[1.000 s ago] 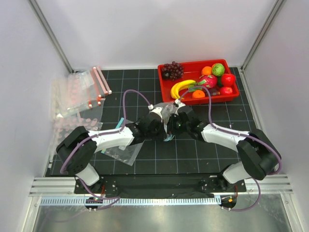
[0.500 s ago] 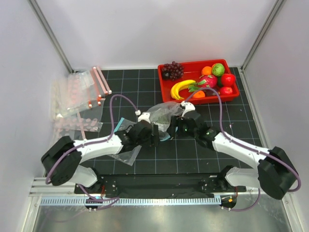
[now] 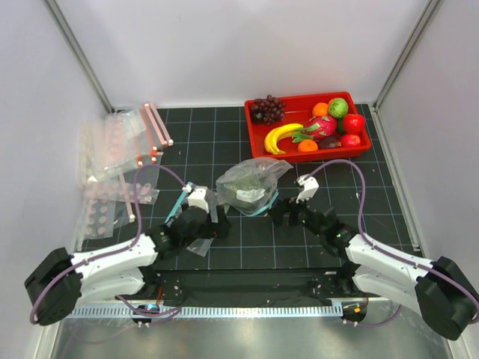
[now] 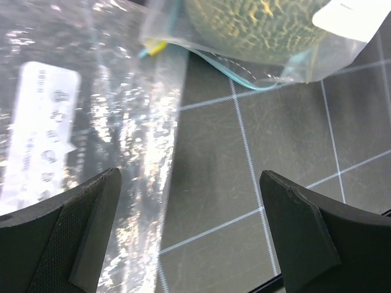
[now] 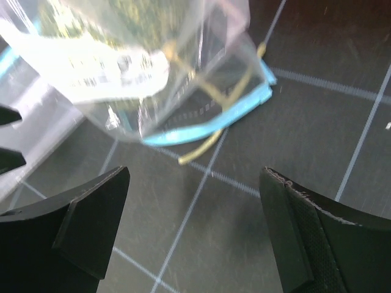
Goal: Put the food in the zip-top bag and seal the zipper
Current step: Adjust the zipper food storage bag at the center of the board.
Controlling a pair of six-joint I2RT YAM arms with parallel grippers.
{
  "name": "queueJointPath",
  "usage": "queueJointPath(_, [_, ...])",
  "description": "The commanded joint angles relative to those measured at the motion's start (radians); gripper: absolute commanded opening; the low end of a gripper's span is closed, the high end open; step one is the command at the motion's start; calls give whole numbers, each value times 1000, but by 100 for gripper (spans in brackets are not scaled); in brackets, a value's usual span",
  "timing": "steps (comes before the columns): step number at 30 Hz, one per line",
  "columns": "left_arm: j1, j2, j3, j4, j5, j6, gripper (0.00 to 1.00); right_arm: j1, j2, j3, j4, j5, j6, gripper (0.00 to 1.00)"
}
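My left gripper point(image 4: 189, 201) and right gripper point(image 5: 194, 183) both stand wide apart, holding nothing. Just beyond both sets of jaws lies the zip-top bag point(image 3: 251, 181) with the melon point(image 4: 256, 24) inside. Its zipper point(image 5: 204, 127) looks buckled, so I suspect it isn't fully pressed. A spare bag point(image 4: 91, 122) lies under my left jaws, and I could pinch that by mistake.

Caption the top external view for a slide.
Left tool and right tool, both open, flank the zip-top bag holding the green melon; banana and red fruit sit in the red tray.
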Motion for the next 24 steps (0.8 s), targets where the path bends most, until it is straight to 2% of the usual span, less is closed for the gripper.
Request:
queueJointPath(1, [0, -138, -61, 101, -98, -12, 100, -23, -12, 47, 97, 7, 1, 95])
queueJointPath(4, [10, -209, -115, 118, -156, -38, 100, -86, 20, 34, 156, -102, 40, 96])
queueJointPath(5, [15, -250, -138, 129, -164, -41, 100, -135, 29, 29, 176, -163, 53, 99])
queueJointPath(8, [36, -322, -184, 199, -157, -43, 100, -218, 71, 4, 271, -257, 109, 100])
queueJointPath(13, [142, -350, -284, 388, -27, -37, 100, -302, 164, -31, 469, -419, 198, 100])
queueJointPath(16, [275, -273, -292, 501, 101, -24, 100, -359, 238, -31, 583, -499, 238, 99])
queueJointPath(18, [309, -180, -292, 625, 164, -6, 100, -369, 270, -20, 607, -516, 231, 98])
queueJointPath(21, [320, -68, -282, 811, 256, 63, 99, -369, 319, -10, 630, -516, 174, 98])
queueJointPath(24, [322, 87, -230, 897, 284, 132, 97, -369, 376, 13, 646, -481, 130, 98])
